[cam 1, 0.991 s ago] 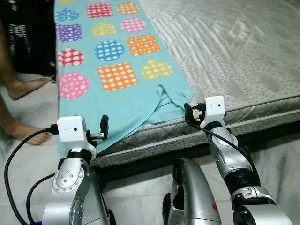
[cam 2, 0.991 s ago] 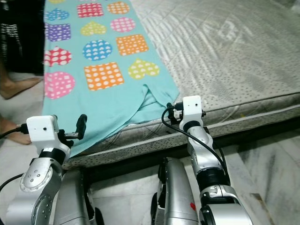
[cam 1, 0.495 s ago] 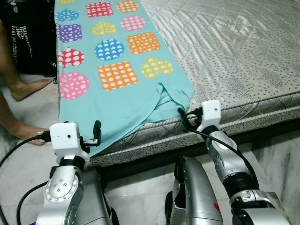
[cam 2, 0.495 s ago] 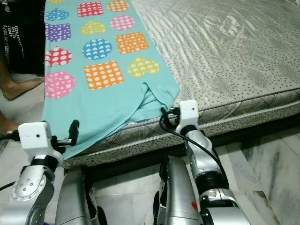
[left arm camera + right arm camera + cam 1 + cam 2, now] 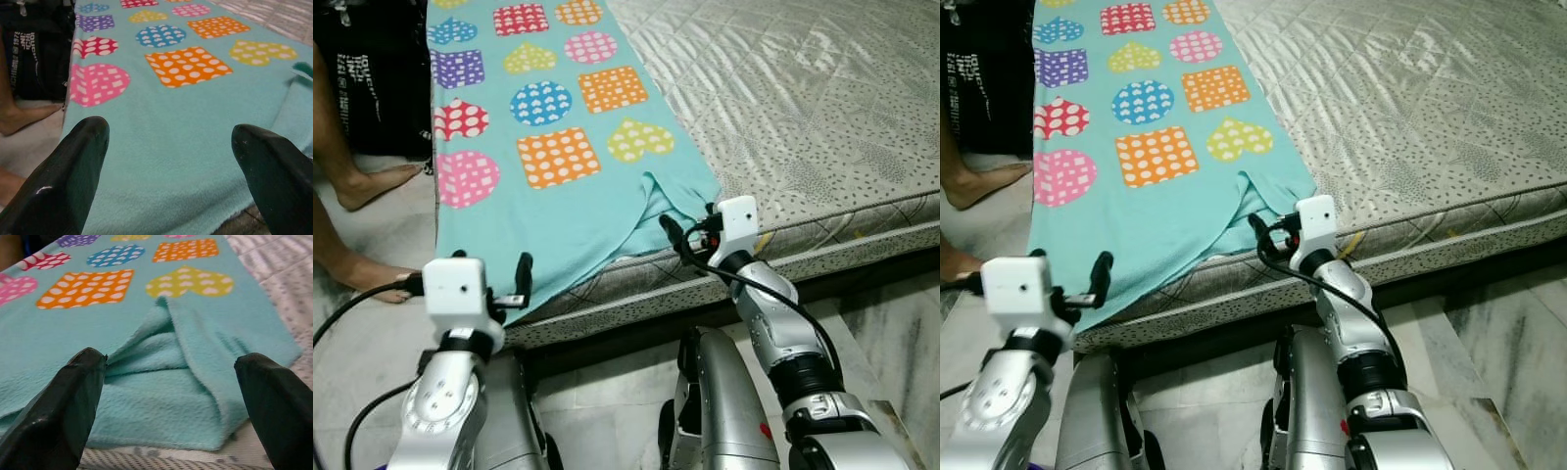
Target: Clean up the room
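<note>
— Blanket (image 5: 558,186) first: where does it lie, and why are both arms raised at it?

— It is spread along one side of the mattress (image 5: 822,108), turquoise fleece printed with dotted hearts, squares and circles. Its near end drapes over the mattress edge, and one near corner is folded back on itself into a rumpled bunch (image 5: 176,367). The arms are placed one to each side of that near end, which reads as a setup for taking it at two points, either to straighten or to fold it.

— And the grippers themselves?

— The left gripper (image 5: 171,166) hovers just short of the draped hem, fingers spread wide with nothing between them. The right gripper (image 5: 171,406) faces the folded corner, equally wide open and empty, the bunch lying straight ahead between its fingers.

— Why so wide?

— Likely because fleece is thick and slack; a broad opening lets each one take a good pinch of cloth. The folded corner is doubled, so the right side would be closing on more layers.

— Anything nearby to watch?

— A person's bare feet (image 5: 372,181) stand on the tiled floor (image 5: 372,343) beside the bed, close to the blanket's left edge and next to a dark bag (image 5: 372,78). A hard tug could swing the cloth that way.
</note>
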Controlling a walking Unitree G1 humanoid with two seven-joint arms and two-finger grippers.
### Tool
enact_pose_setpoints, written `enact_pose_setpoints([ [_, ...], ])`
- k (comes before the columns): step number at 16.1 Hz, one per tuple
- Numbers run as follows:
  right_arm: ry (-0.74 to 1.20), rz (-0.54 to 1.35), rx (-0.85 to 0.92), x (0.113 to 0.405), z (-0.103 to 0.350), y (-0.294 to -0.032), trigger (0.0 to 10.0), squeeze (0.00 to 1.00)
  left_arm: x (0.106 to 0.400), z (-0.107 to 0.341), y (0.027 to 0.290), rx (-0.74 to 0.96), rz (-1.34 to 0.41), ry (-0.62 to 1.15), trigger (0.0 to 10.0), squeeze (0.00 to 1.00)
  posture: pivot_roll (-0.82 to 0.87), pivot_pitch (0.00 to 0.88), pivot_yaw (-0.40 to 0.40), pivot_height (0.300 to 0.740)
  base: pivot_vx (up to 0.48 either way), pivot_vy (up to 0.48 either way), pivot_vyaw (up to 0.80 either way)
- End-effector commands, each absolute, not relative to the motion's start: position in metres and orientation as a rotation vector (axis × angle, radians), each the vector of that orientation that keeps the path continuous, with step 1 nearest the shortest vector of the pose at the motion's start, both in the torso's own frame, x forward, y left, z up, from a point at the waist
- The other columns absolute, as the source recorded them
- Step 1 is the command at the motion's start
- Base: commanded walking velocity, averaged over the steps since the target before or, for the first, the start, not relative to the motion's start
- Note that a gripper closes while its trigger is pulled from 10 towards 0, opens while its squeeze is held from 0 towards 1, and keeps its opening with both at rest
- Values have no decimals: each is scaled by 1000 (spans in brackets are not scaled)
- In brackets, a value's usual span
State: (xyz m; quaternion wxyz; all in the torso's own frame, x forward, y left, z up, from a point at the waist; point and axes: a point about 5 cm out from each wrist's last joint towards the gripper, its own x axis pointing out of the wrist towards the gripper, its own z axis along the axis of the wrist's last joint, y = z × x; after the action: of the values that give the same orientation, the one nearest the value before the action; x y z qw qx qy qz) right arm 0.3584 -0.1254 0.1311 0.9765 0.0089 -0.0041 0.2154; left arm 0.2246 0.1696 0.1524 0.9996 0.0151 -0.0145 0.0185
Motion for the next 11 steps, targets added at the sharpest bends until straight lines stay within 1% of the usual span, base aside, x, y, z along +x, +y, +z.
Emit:
enact_pose_setpoints([
  [1,-3,468,19,356,130,-121,10000,0,221,153,172,39,44,-24,10000,0,159,239,21,481,0,0,0],
  [3,-29,463,33,360,138,-108,10000,0,221,154,170,35,50,-31,10000,0,169,237,21,481,0,0,0],
  [6,-2,362,-26,371,140,-90,10000,0,218,161,166,55,25,-54,10000,0,201,244,21,481,0,0,0],
  [9,-2,334,-63,376,143,-85,10000,0,210,163,169,59,22,-54,10000,0,230,263,16,481,0,0,0],
  [11,8,294,-96,380,142,-87,10000,0,204,165,171,58,24,-52,10000,0,242,279,11,481,0,0,0],
])
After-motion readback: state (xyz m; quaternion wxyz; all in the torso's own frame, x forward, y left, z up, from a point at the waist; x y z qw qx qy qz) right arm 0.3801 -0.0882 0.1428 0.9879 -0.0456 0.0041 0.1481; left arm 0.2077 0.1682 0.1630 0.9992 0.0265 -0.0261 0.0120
